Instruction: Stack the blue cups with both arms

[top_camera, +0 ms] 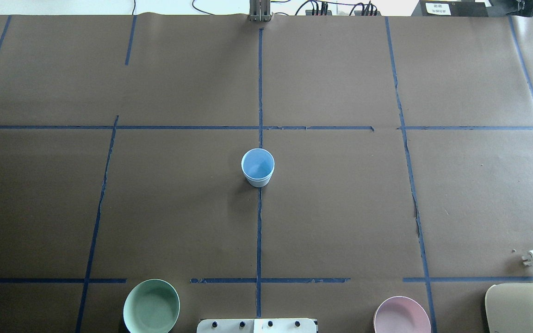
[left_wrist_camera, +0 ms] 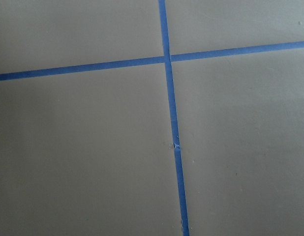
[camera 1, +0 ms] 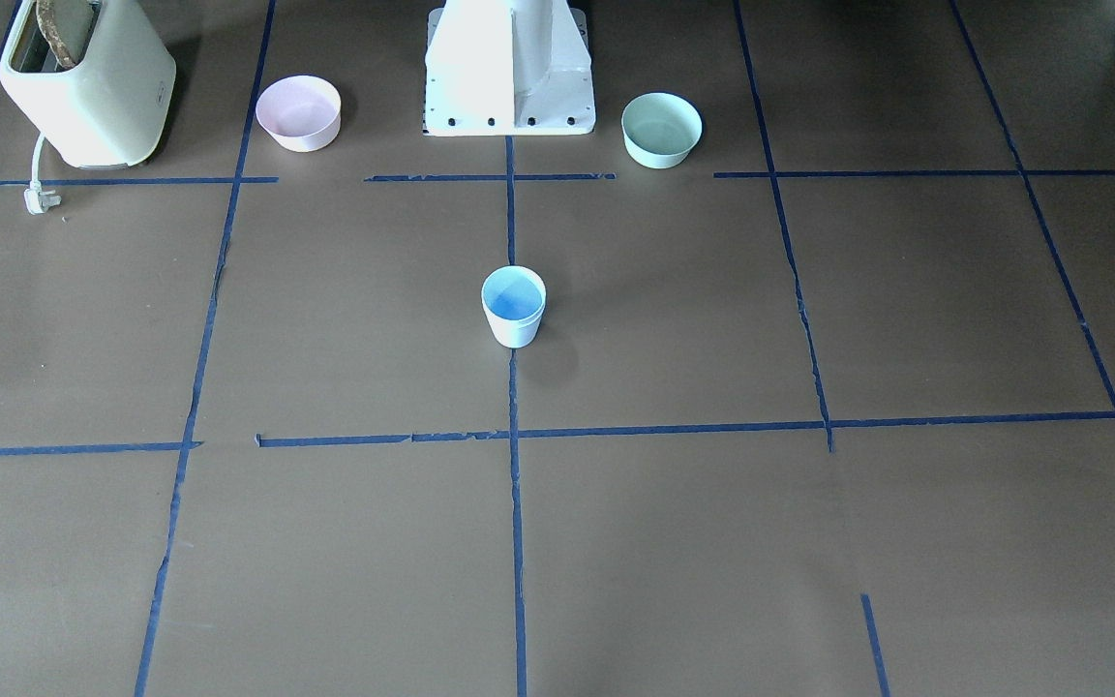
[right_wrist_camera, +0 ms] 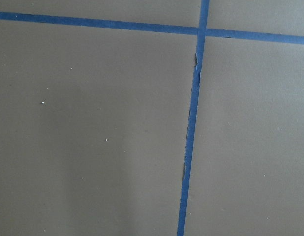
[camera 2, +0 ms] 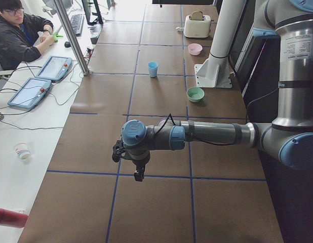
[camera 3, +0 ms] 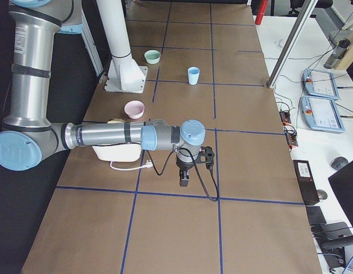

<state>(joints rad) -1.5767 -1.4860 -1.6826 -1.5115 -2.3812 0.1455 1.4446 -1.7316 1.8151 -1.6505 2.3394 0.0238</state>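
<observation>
One pale-blue cup (camera 1: 513, 308) stands upright at the table's centre, on the middle tape line; it also shows in the overhead view (top_camera: 257, 167) and both side views (camera 2: 153, 69) (camera 3: 193, 75). I see no second separate cup; I cannot tell whether another is nested in it. My left gripper (camera 2: 140, 174) shows only in the exterior left view, pointing down over the table far from the cup. My right gripper (camera 3: 184, 181) shows in the exterior right view and at the very top edge of the exterior left view, also far from the cup. I cannot tell whether either is open or shut. Both wrist views show only brown table and blue tape.
A pink bowl (camera 1: 298, 113) and a mint-green bowl (camera 1: 661, 130) flank the white pedestal (camera 1: 509, 68) at the robot's side. A cream toaster (camera 1: 88, 77) with a loose plug (camera 1: 38, 200) stands at the robot's right corner. An operator (camera 2: 17, 30) sits beside the table.
</observation>
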